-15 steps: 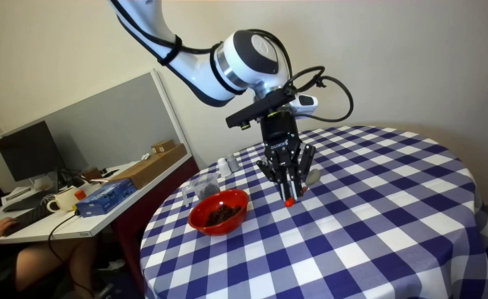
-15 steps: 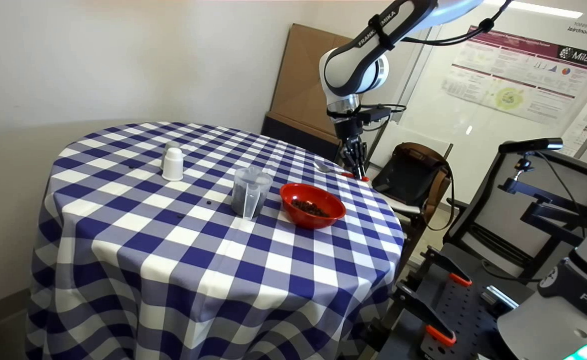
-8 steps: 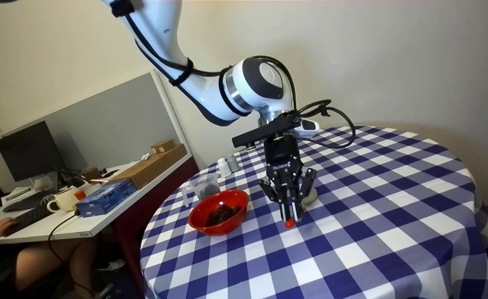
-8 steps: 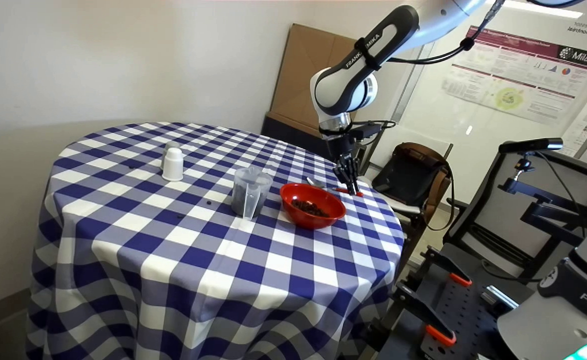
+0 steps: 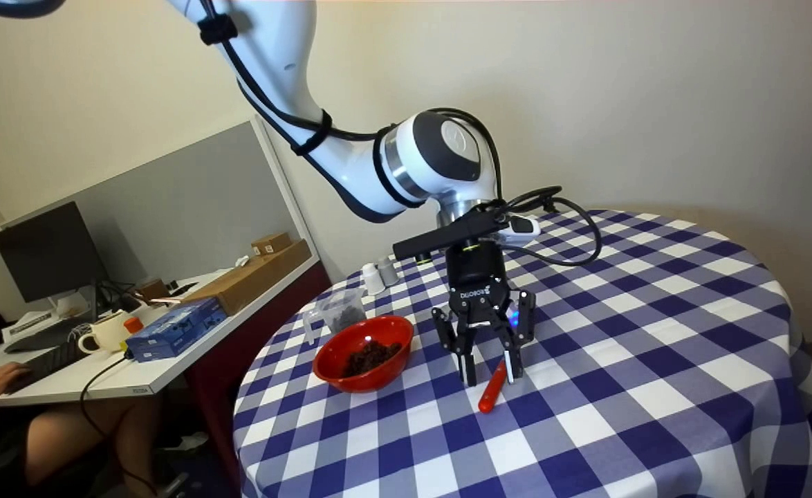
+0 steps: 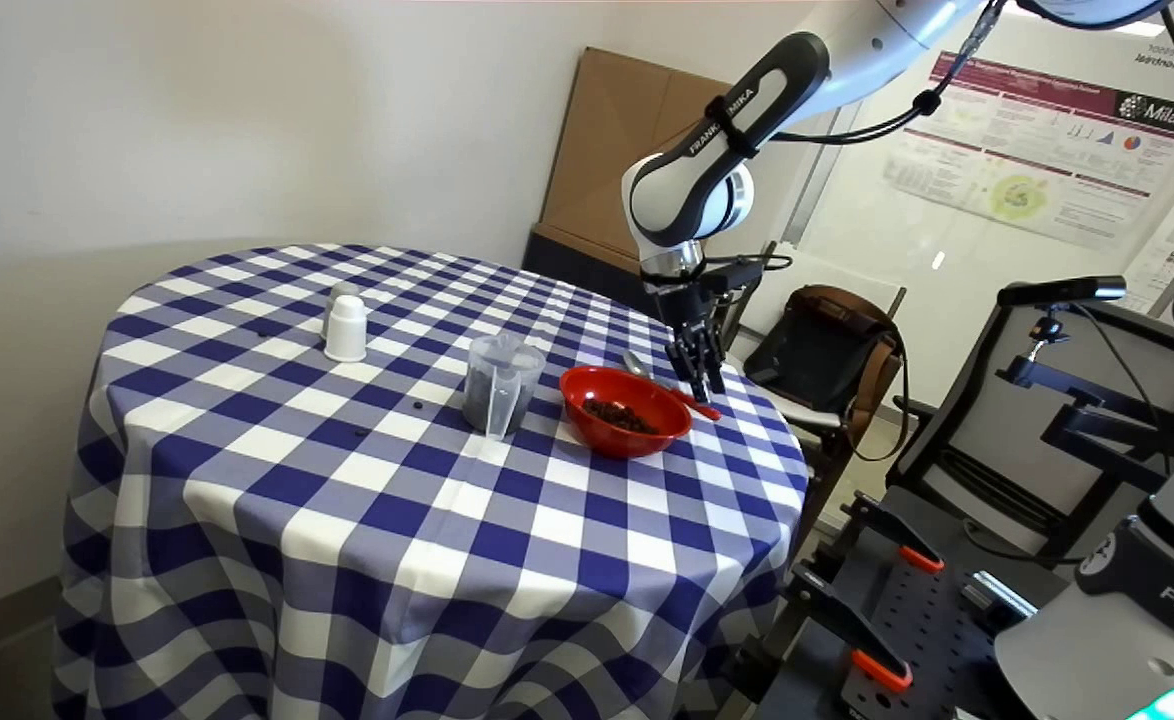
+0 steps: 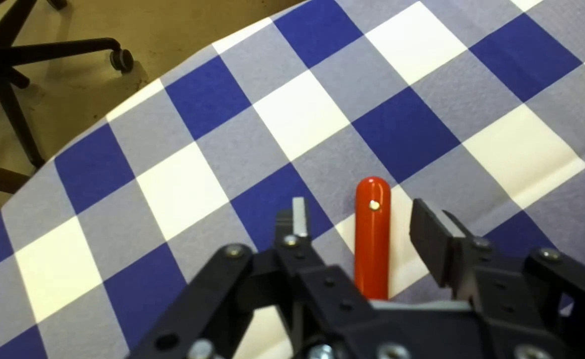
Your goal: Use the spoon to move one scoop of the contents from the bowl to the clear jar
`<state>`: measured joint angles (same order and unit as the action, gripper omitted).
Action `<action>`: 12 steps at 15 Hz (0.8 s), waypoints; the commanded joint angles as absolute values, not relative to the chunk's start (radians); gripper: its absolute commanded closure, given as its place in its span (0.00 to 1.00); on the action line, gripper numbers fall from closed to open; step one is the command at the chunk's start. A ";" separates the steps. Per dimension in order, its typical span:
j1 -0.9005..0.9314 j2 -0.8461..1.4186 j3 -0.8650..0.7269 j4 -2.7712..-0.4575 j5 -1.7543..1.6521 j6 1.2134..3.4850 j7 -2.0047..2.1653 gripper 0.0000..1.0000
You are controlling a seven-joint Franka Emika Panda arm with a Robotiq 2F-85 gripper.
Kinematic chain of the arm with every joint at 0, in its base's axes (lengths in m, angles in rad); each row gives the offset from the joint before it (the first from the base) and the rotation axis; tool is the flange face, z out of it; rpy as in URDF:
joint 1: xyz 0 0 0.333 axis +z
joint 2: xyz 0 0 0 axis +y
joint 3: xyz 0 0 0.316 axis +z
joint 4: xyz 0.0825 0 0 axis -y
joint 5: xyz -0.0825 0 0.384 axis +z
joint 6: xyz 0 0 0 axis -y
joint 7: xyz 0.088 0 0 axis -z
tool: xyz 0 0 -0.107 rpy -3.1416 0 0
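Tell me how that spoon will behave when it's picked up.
The spoon should stay stiff, judging by its straight, solid-looking red handle. The handle's glossy, rounded surface may let it twist in the grip. Its silvery scoop end, opposite the handle's tip, could dip if held near that tip.

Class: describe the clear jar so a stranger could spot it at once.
In an exterior view, the checked tablecloth holds a red bowl. The clear jar stands just left of it: see-through, unlike the red bowl and the solid white container farther left.

Both exterior views are bright (a glint dots the whiteboard (image 6: 957, 290)).
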<state>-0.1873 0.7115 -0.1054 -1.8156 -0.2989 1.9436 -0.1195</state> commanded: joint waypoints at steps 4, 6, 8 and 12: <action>-0.199 0.614 -0.083 -1.868 -0.141 1.956 -0.109 0.00; -0.201 0.518 -0.074 -1.920 -0.071 1.978 -0.106 0.00; -0.197 0.405 -0.080 -1.971 -0.031 2.003 -0.114 0.00; -0.154 0.173 -0.109 -2.085 -0.099 2.100 -0.068 0.00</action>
<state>-0.1857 0.3699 -0.0909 -1.9361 -0.0646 2.0079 -0.1118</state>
